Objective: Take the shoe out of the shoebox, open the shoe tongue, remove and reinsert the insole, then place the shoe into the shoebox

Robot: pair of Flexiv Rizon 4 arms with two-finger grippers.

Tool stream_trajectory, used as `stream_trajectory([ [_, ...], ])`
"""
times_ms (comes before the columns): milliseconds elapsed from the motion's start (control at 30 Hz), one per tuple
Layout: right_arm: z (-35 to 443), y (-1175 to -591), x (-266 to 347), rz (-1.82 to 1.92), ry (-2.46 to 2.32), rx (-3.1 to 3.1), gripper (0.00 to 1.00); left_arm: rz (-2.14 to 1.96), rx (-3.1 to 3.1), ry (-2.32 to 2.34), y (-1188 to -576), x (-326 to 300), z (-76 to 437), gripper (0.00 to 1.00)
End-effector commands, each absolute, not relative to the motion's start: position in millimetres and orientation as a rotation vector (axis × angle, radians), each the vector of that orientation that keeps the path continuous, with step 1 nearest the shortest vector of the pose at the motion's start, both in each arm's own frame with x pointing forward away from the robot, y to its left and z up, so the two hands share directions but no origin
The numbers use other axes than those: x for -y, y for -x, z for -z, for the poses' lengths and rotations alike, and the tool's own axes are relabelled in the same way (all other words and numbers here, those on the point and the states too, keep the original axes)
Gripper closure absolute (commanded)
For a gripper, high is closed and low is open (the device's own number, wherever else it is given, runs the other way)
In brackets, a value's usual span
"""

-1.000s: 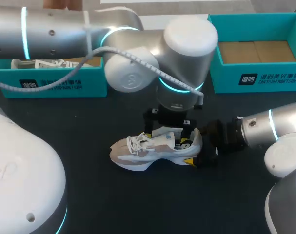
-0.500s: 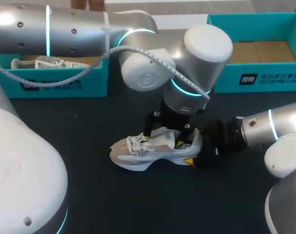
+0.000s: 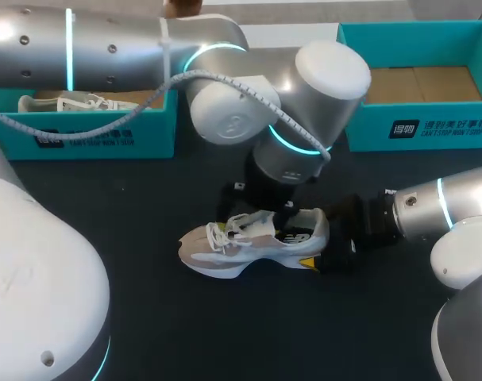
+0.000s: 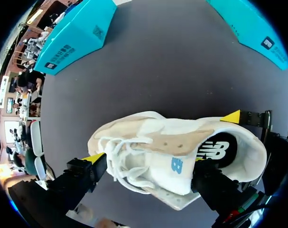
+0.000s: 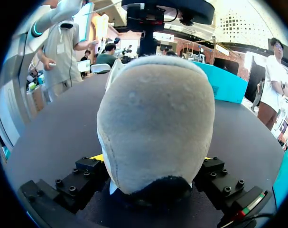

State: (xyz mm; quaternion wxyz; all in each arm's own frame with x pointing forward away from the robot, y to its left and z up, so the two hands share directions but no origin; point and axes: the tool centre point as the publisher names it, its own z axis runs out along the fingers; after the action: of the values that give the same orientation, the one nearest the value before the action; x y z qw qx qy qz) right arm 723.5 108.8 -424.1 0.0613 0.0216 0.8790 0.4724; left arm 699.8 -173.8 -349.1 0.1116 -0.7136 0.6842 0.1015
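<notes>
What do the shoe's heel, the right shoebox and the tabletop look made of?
Shoe heel: soft matte suede or felt, judging by its fuzzy nap. Right shoebox: probably cardboard, teal matte walls, plain brown floor. Tabletop: dark matte sheet, material unclear.

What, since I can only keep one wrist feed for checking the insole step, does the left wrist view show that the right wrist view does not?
Only the left wrist view: the shoe from above, with its laces and the insole in the opening, ahead of the left gripper's spread fingers. Only the right wrist view: the heel's back face, pinched between both fingers of the right gripper. Both: the shoe, the dark table and a teal shoebox.
</notes>
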Motion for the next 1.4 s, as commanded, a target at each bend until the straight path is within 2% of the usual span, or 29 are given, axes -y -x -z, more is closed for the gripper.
stream_trajectory([
  [33, 424, -724, -108, -1.424, -0.066, -2.662, 1.0, -0.256, -1.949, 2.148, -689, 158, 338, 0.13],
  [67, 424, -724, -108, -1.424, -0.066, -2.662, 1.0, -0.255, -1.949, 2.15, -688, 156, 336, 0.29],
  [100, 424, -724, -108, -1.424, -0.066, -2.662, 1.0, -0.236, -1.951, 2.169, -686, 154, 333, 0.65],
  [133, 424, -724, -108, -1.424, -0.066, -2.662, 1.0, -0.23, -1.951, 2.18, -685, 154, 332, 0.76],
  [167, 424, -724, -108, -1.424, -0.066, -2.662, 1.0, -0.22, -1.962, 2.186, -685, 153, 331, 0.96],
  [200, 424, -724, -108, -1.424, -0.066, -2.662, 1.0, -0.208, -1.968, 2.191, -683, 154, 329, 1.0],
  [467, 424, -724, -108, -1.424, -0.066, -2.662, 1.0, 0.037, -2.244, 2.283, -676, 155, 309, 1.0],
  [733, 424, -724, -108, -1.424, -0.066, -2.662, 1.0, 0.127, -2.224, 2.365, -669, 124, 301, 1.0],
  [1033, 424, -724, -108, -1.424, -0.066, -2.662, 1.0, 0.03, -2.108, 2.521, -664, 86, 333, 1.0],
  [1333, 424, -724, -108, -1.424, -0.066, -2.662, 1.0, -0.15, -2.027, 2.528, -674, 77, 368, 0.99],
  [1400, 424, -724, -108, -1.424, -0.066, -2.662, 1.0, -0.196, -2.016, 2.517, -676, 76, 376, 0.57],
])
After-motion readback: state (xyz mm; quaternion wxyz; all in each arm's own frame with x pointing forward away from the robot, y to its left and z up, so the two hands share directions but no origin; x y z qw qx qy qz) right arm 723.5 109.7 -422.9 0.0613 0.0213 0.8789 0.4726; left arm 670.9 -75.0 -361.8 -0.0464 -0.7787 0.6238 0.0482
